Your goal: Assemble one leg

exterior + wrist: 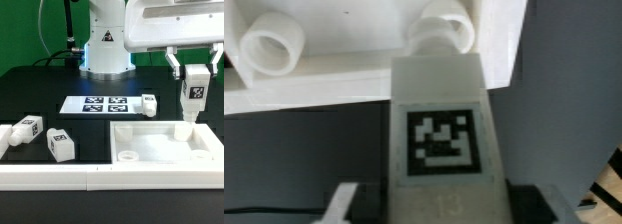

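Note:
My gripper (pixel 192 78) is shut on a white leg (pixel 191 100) with a square tag on its face and holds it upright over the far right corner of the large white panel (pixel 165 150). The leg's lower end touches or hovers just above that corner. In the wrist view the held leg (pixel 445 120) runs from the jaws to a round socket (pixel 448 33) on the panel, with a second socket (pixel 272 50) beside it. Three more legs lie on the table: one by the marker board (pixel 150 103) and two at the exterior view's left (pixel 60 145) (pixel 22 131).
The marker board (pixel 103 104) lies flat mid-table behind the panel. A white rail (pixel 100 176) runs along the front edge of the table. The robot base (pixel 105 45) stands at the back, with a black cable to its left.

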{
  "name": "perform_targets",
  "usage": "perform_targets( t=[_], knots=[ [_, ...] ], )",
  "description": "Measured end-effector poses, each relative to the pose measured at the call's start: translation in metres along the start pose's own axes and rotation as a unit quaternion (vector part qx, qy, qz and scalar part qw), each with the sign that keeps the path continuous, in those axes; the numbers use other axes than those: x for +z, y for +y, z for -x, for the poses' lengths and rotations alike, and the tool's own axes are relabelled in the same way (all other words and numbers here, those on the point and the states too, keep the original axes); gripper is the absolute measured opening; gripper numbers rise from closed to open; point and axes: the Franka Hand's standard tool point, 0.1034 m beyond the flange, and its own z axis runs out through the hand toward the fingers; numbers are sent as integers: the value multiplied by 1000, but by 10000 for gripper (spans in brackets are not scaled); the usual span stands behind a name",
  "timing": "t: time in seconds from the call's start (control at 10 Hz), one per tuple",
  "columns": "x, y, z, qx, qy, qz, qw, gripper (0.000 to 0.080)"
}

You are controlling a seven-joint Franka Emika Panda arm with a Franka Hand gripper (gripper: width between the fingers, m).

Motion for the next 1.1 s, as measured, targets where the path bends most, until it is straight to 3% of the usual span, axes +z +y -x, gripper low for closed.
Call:
perform_targets(
  t=[0.3,0.5,0.6,0.7,0.9,1.1],
  knots=[
    [11,-4,-6,-8,52,-8,999,287],
    [9,-13,-13,22,124,-20,992,287],
    [17,-12,-4,10,98,-13,995,287],
    [14,-11,-7,12,101,-13,995,287],
    [22,-10,2,5,91,-8,996,287],
    [26,-14,9,1,65,4,998,287]
  ],
)
